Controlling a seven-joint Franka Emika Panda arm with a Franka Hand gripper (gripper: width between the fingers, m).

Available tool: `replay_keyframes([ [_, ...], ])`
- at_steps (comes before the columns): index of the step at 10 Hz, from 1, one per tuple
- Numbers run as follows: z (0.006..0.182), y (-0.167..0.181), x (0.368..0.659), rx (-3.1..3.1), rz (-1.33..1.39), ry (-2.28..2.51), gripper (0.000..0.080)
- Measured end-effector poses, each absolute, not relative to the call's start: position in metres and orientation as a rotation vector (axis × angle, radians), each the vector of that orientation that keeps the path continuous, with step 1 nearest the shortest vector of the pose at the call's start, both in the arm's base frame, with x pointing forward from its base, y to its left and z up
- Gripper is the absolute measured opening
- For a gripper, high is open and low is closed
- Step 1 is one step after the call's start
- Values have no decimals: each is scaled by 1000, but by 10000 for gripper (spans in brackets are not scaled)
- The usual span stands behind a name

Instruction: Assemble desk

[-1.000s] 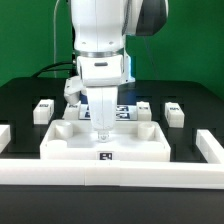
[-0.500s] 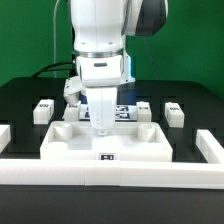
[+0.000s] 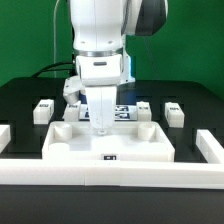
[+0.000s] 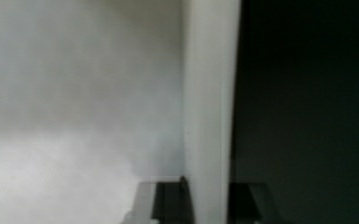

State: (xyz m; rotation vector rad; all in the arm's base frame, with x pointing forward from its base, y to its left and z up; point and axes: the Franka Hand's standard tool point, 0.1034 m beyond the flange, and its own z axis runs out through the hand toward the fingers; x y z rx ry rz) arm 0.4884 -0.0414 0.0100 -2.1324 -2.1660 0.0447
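The desk top point(image 3: 82, 151), a wide white tray-like rectangle with a small tag on its front wall, lies in the middle of the black table. My gripper point(image 3: 101, 128) reaches straight down onto its far rim. In the wrist view the thin white rim point(image 4: 208, 90) runs between my two dark fingers point(image 4: 163, 205), and my gripper point(image 4: 208, 205) is shut on it. The recessed face point(image 4: 69, 100) lies on one side and the black table on the other. White legs lie behind the top: two point(image 3: 43, 110) at the exterior view's left, two point(image 3: 143, 108) point(image 3: 174, 112) at its right.
The marker board point(image 3: 126, 111) lies behind the desk top, partly hidden by my arm. Low white border bars run along the front point(image 3: 112, 176), the exterior view's left point(image 3: 5, 135) and its right point(image 3: 208, 147). A green wall stands behind the table.
My jaws have closed onto the far rim of the desk top. The arm and the desk top stay in about the same place.
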Motion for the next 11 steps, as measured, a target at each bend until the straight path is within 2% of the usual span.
replay_keyframes([
  [1, 10, -39, 489, -2153, 44, -2147, 62],
  [6, 10, 32, 514, -2228, -1, -2073, 62],
  [10, 11, 32, 519, -2190, 99, -2065, 64],
  [11, 11, 32, 518, -2190, 100, -2064, 138],
])
